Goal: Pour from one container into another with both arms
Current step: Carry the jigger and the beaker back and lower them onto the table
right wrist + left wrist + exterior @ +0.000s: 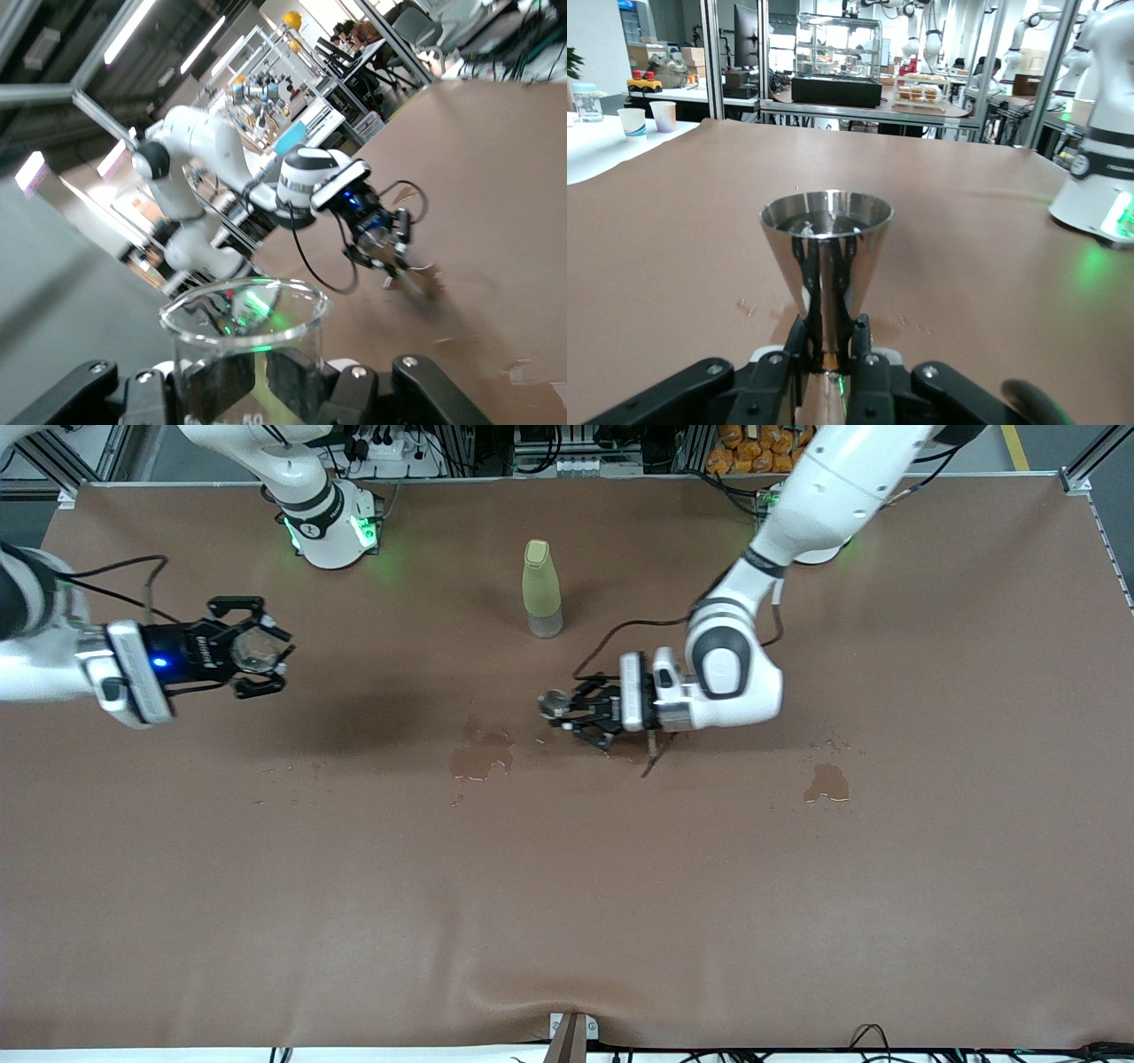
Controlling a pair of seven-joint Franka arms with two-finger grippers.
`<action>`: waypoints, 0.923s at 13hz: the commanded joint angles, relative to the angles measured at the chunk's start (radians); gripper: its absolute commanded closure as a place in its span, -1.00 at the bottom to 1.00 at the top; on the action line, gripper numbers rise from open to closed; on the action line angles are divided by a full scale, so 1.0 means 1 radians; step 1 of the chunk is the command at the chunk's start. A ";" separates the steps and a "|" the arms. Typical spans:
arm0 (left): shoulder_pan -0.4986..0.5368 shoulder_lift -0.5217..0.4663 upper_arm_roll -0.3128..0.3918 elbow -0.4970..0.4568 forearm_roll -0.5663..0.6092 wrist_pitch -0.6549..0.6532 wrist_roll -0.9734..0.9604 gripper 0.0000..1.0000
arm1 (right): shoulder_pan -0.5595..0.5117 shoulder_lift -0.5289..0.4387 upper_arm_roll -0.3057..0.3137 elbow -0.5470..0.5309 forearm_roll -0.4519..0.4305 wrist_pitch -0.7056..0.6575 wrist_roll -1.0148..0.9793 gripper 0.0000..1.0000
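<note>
Front view shows a brown table with two white arms. Toward the right arm's end, the right gripper (257, 657) hangs in the air, jaws pinching a clear glass beaker (244, 341) printed "50". Mid-table a capped yellow-green bottle (541, 589) stands upright. Nearer the camera than the bottle, the left gripper (576, 710) sits low over the table, jaws pressed onto a shiny steel cone-shaped cup (826, 257), held upright. Wet spill patches (479, 757) darken the table beside it.
</note>
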 commanded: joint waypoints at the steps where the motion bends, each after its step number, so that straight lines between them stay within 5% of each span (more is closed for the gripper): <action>1: 0.173 -0.065 -0.010 -0.127 0.154 -0.136 0.054 1.00 | -0.069 0.010 0.011 0.067 -0.064 -0.022 -0.201 1.00; 7: 0.579 -0.039 -0.009 -0.144 0.591 -0.403 0.065 1.00 | -0.174 0.082 0.012 0.155 -0.076 -0.031 -0.623 1.00; 12: 0.788 0.077 -0.007 -0.092 0.713 -0.464 0.166 1.00 | -0.220 0.257 0.012 0.186 -0.075 -0.052 -0.876 1.00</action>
